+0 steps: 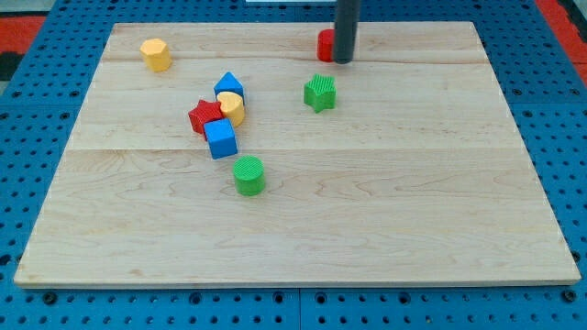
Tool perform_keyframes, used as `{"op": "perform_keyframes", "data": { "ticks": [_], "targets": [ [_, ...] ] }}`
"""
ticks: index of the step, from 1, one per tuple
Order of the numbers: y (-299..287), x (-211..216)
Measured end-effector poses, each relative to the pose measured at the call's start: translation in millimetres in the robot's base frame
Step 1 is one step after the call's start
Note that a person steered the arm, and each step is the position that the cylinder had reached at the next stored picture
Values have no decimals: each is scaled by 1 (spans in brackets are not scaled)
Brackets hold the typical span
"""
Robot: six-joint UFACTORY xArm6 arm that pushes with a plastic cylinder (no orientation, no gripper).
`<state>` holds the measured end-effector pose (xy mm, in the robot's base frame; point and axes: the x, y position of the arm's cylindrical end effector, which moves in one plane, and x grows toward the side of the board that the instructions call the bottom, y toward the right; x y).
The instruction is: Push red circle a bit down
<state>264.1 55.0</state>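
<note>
The red circle [325, 45] sits near the view's top edge of the wooden board [413, 183], partly hidden behind my rod. My tip [343, 60] rests on the board just right of and slightly in front of the red circle, touching or nearly touching it. A green star-shaped block [320, 93] lies a little below the tip.
A yellow hexagonal block [156, 54] sits at the top left. A cluster at centre left holds a blue triangular block [229, 85], a yellow heart-shaped block [232, 107], a red star block [204, 115] and a blue cube [220, 138]. A green cylinder [249, 175] stands below them.
</note>
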Motion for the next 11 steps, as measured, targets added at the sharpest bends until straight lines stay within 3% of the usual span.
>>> {"op": "perform_keyframes", "data": {
  "ticks": [2,3,4,5,8,11],
  "targets": [
    [-40,8],
    [-114,20],
    [-120,-18],
    [-117,-66],
    [-16,-72],
    [-15,-59]
  ]
}}
